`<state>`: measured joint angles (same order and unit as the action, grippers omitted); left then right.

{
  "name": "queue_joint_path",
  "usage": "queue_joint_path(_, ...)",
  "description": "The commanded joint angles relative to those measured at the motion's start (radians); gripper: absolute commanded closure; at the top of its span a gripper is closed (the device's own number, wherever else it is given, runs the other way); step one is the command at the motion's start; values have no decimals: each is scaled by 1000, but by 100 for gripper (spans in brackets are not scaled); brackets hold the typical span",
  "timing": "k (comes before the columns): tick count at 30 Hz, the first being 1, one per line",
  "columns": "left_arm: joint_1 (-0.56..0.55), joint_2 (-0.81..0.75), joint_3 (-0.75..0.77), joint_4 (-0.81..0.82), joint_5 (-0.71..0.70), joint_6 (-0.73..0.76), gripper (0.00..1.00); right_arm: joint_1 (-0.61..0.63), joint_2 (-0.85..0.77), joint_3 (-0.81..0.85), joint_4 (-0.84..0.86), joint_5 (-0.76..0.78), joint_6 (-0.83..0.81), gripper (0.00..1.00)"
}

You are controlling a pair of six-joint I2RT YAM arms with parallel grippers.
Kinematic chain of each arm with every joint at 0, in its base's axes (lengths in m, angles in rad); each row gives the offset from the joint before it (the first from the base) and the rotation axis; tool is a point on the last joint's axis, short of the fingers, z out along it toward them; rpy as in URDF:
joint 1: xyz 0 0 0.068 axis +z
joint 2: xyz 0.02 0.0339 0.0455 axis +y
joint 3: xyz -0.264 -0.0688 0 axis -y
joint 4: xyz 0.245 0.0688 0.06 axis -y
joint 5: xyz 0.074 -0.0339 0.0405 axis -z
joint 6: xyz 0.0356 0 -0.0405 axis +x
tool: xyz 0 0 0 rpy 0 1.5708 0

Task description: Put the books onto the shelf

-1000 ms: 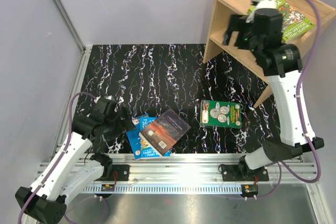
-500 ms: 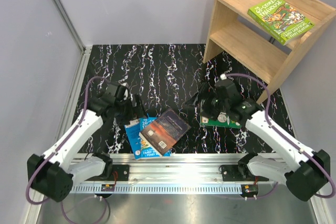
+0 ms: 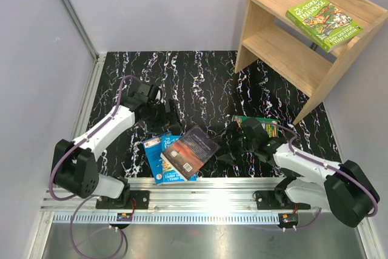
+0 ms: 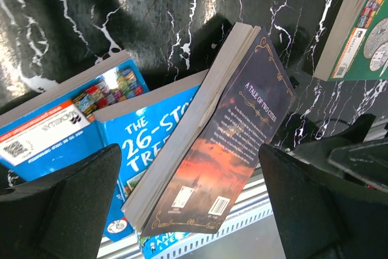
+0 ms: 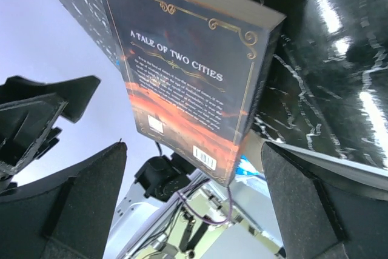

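Two grippers, both spread wide, nothing held. Left gripper (image 3: 170, 116) hovers left of centre, above blue books (image 3: 155, 157). Right gripper (image 3: 227, 145) low at lower centre-right, facing dark book (image 3: 190, 151). Dark book lies tilted atop blue books, near aluminium rail (image 3: 206, 187) at bottom. Right arm covers most of green coin book (image 3: 262, 122); only far edge shows. Lime green book (image 3: 324, 21) lies flat on top tier of shelf (image 3: 282, 53), upper right. Black marbled table (image 3: 200, 77) bare between floor books and shelf.
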<state>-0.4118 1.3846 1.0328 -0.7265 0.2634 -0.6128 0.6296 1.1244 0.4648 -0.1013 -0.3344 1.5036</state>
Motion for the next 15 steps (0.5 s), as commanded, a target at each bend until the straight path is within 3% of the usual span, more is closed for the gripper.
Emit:
queue_joint_path(1,-10,25,36,58,53,18,1,44,37,-9,167,6,104,0)
queue_joint_path(9,-61,30,-40,108,76,-25,1,163,287,-11,376,-12,149,0)
queue_joint_path(15,-73,-5,-83,110,68,-36,1,191,296,-20,365,24,173,0)
